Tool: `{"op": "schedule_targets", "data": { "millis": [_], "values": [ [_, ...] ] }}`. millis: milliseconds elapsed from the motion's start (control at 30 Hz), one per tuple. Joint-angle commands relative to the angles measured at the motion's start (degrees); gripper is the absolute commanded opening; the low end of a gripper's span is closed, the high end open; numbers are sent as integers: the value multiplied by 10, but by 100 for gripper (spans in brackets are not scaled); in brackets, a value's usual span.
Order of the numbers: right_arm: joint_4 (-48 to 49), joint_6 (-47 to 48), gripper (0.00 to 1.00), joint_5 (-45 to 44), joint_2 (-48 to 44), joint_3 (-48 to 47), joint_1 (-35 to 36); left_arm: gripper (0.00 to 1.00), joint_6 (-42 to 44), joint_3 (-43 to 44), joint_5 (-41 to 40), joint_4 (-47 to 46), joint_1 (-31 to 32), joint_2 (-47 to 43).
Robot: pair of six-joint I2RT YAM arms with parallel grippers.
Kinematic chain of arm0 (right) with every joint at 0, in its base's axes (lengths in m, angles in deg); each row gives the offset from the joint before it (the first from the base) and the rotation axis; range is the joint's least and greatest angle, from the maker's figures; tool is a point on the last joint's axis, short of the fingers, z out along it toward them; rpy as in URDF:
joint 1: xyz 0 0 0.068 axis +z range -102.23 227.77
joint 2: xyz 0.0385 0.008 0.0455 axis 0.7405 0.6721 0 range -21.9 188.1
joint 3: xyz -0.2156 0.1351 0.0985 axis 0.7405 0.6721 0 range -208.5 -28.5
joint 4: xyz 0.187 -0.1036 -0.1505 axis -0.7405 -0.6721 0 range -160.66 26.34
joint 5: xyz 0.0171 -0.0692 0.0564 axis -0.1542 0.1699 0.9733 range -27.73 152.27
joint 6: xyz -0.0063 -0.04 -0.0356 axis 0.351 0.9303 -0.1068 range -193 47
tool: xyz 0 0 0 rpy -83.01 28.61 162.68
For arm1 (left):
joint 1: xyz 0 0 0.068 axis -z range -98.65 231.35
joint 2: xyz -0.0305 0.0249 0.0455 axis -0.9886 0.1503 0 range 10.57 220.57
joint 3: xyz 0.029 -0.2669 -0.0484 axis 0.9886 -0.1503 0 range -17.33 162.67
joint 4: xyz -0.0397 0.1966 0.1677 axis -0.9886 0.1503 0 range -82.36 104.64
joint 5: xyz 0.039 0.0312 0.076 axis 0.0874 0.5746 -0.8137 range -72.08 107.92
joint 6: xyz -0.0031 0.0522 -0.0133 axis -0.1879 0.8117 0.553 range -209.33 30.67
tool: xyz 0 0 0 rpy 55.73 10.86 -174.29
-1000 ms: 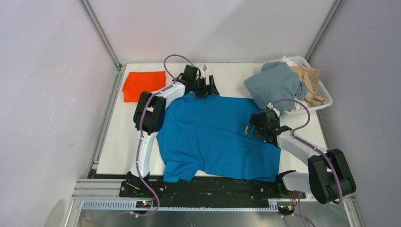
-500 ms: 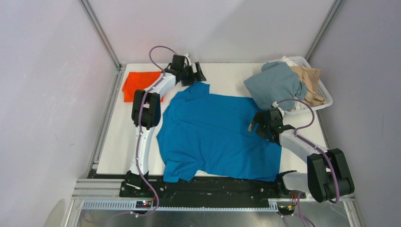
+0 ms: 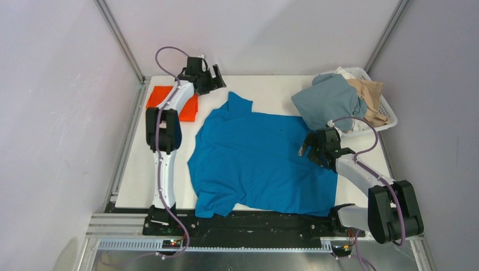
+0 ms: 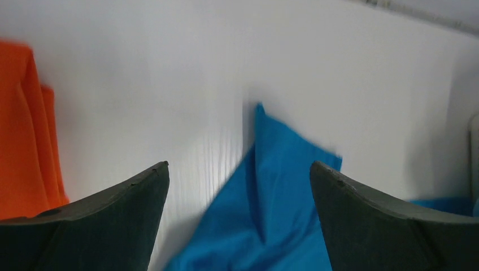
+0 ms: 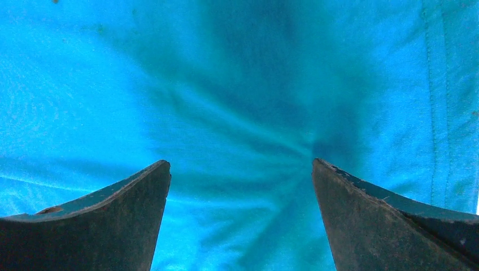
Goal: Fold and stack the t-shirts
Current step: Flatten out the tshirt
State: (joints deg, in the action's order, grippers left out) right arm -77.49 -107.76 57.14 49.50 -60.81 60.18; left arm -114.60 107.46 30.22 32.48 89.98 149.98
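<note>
**Left arm swings clear, blue shirt lies spread**

Your left gripper [image 3: 216,82] has pulled away from the royal blue shirt [image 3: 260,161]. A second ago it sat on the shirt's far left corner; now it is out at the far left of the table [image 3: 271,84], just beside the right edge of the folded orange-red shirt [image 3: 158,97]. The left arm is stretched long and far, elbow high above the orange cloth, and the claw is spread wide with nothing in it. Its wrist view shows white table, a pointed flap of blue below and orange off to the left.

That blue corner now lies out in a point toward the back of the table. The rest of the shirt lies flat in the middle, its near hem at the table's front edge.

Your right gripper [image 3: 308,148] has barely shifted. It sits at the blue shirt's right edge, forearm low and angled in from the right, fingers apart. Creased blue cloth fills its wrist view; I cannot tell whether it touches.

The grey-blue shirt [image 3: 330,101] and tan shirt [image 3: 368,99] are heaped in the white basket [image 3: 388,121] at far right.
</note>
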Motion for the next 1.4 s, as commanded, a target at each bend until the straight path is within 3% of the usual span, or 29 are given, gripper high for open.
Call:
{"op": "schedule_targets", "data": {
  "millis": [0,100,233,333,533,800,933,1067,1200,1367],
  "values": [
    [-18,20,100,-21,-28,-42,7,98,40,-97,-20,10,34,-166],
    [-24,20,100,-34,-25,-60,8,98,30,-193,0,9,64,-208],
    [-13,16,100,-38,0,-81,7,98,18,-235,12,9,93,-203],
    [-8,17,100,-35,21,-95,6,98,4,-229,32,9,98,-165],
    [4,27,100,-26,63,-129,0,98,1,-214,-4,10,96,-119],
    [35,28,100,-1,135,-163,-26,98,-19,-178,21,35,59,-52],
    [38,33,100,22,188,-198,-28,98,-7,-176,-23,50,42,-58],
    [28,37,100,43,257,-248,-28,98,-5,-152,13,55,22,-40],
    [-2,44,100,60,328,-316,-27,98,-11,-128,-23,62,7,-31],
    [-41,50,100,43,405,-414,-34,98,-30,-51,-6,71,-14,8]
  ]
}}
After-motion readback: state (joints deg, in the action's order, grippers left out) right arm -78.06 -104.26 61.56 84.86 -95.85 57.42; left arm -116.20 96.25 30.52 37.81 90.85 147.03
